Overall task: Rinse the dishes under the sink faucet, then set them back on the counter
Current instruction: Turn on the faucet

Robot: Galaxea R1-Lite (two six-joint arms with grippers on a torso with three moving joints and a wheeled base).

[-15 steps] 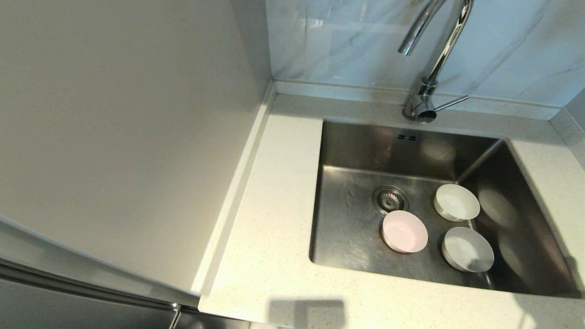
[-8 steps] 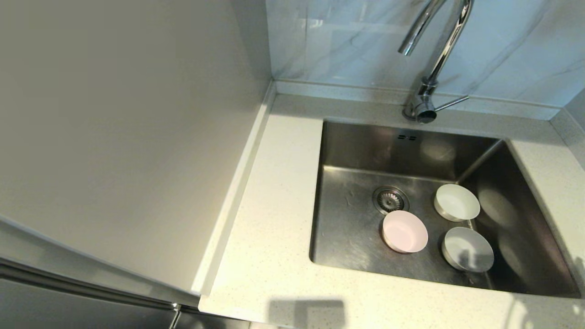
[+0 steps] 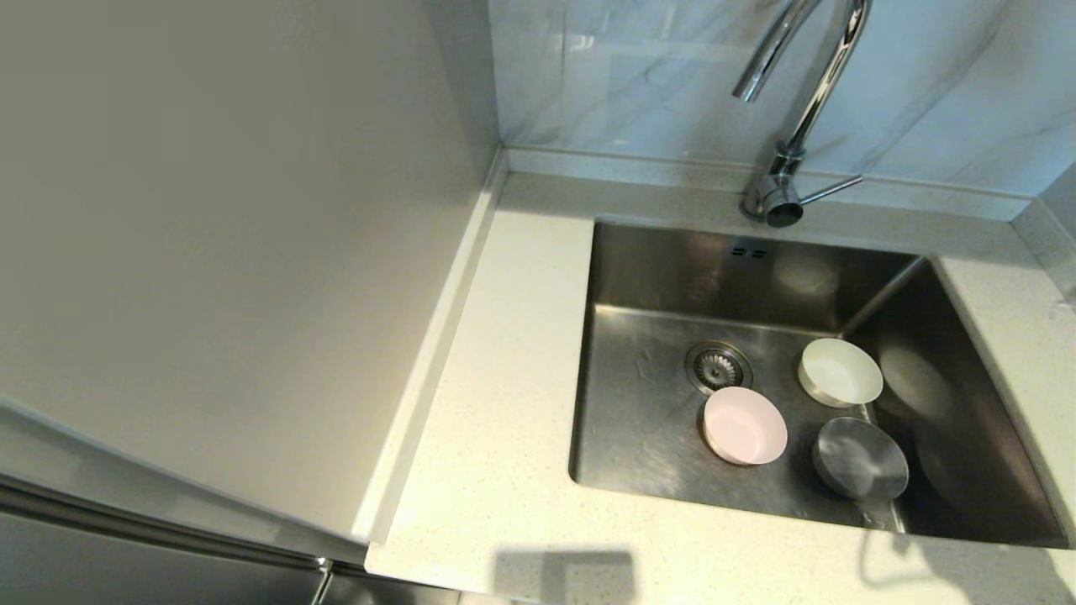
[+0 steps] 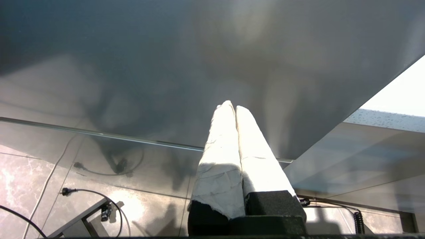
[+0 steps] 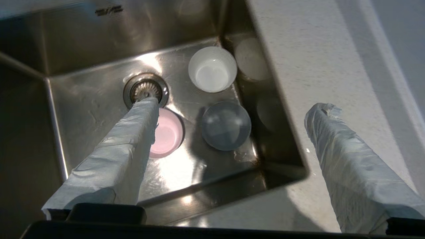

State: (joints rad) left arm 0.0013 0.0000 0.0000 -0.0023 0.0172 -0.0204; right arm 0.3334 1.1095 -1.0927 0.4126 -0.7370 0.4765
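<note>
Three bowls lie in the steel sink [image 3: 672,277]: a pale pink bowl [image 3: 745,425] by the drain strainer [image 3: 717,366], a white bowl [image 3: 840,372] further back, and a pale grey-white bowl [image 3: 860,459] in shadow at the front right. The chrome faucet [image 3: 786,126] rises behind the basin. Neither gripper shows in the head view. In the right wrist view my right gripper [image 5: 234,106] hangs open and empty high above the sink's front right corner, over the grey-white bowl [image 5: 226,125], with the pink bowl [image 5: 167,134] and white bowl [image 5: 212,69] nearby. My left gripper [image 4: 231,106] is shut, empty, parked low beside a cabinet.
The off-white counter [image 3: 504,378] surrounds the sink, with a narrow strip on the right [image 5: 315,59]. A tall pale cabinet panel [image 3: 210,252] stands at the left, and marble-look tile [image 3: 630,76] lines the back. Cables [image 4: 83,192] lie on the floor below.
A shadow has spread over the grey-white bowl, which now looks dark, and a new shadow falls on the front right counter. The bowls have not moved.
</note>
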